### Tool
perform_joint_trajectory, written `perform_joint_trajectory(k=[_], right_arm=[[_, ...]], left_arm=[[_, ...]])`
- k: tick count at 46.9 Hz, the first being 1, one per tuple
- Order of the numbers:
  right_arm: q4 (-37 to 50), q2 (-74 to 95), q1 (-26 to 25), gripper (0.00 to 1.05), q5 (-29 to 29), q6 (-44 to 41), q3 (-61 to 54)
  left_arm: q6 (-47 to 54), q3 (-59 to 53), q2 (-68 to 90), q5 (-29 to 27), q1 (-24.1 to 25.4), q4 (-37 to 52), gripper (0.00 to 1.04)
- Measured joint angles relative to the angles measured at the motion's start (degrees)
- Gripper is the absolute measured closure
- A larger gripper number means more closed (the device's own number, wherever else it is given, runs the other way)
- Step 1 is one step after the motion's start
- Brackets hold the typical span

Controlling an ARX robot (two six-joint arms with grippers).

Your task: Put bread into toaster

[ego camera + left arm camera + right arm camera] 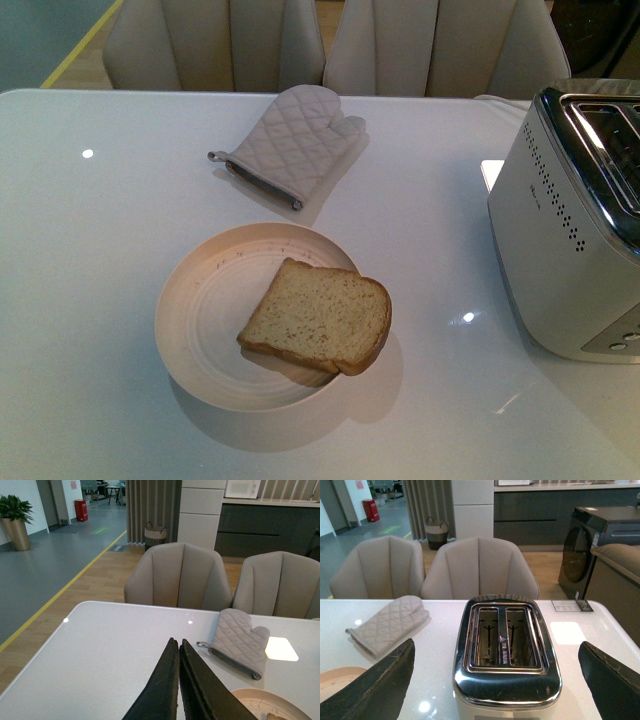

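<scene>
Bread (318, 318) lies on the plate (200, 312); left pincer (178, 641) clenched empty, right pincer (496, 645) released, facing the toaster (506, 692).

Glossy white table (100, 300), chrome-topped metal toaster (570, 230), quilted cloth mitt (290, 140).

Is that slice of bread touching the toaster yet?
Apart. The front view shows the bread lying on the plate, with bare table between it and the toaster.
</scene>
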Motion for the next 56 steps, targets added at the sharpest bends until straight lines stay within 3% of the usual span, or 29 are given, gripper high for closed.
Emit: perform_joint_trajectory(k=[23, 39, 45, 56], right_arm=[[0.0, 0.0, 0.0, 0.09, 0.0, 0.0, 0.0], [0.0, 0.0, 0.0, 0.09, 0.0, 0.0, 0.0], [0.0, 0.0, 0.0, 0.09, 0.0, 0.0, 0.0], [0.0, 0.0, 0.0, 0.09, 0.0, 0.0, 0.0]], left_arm=[[0.0, 0.0, -15.6, 0.0, 0.0, -14.8, 1.02], [0.0, 0.0, -20.0, 0.0, 0.0, -19.3, 1.02], [0.0, 0.0, -28.1, 0.0, 0.0, -28.9, 1.02], [0.0, 0.0, -29.9, 0.0, 0.0, -29.6, 1.01]])
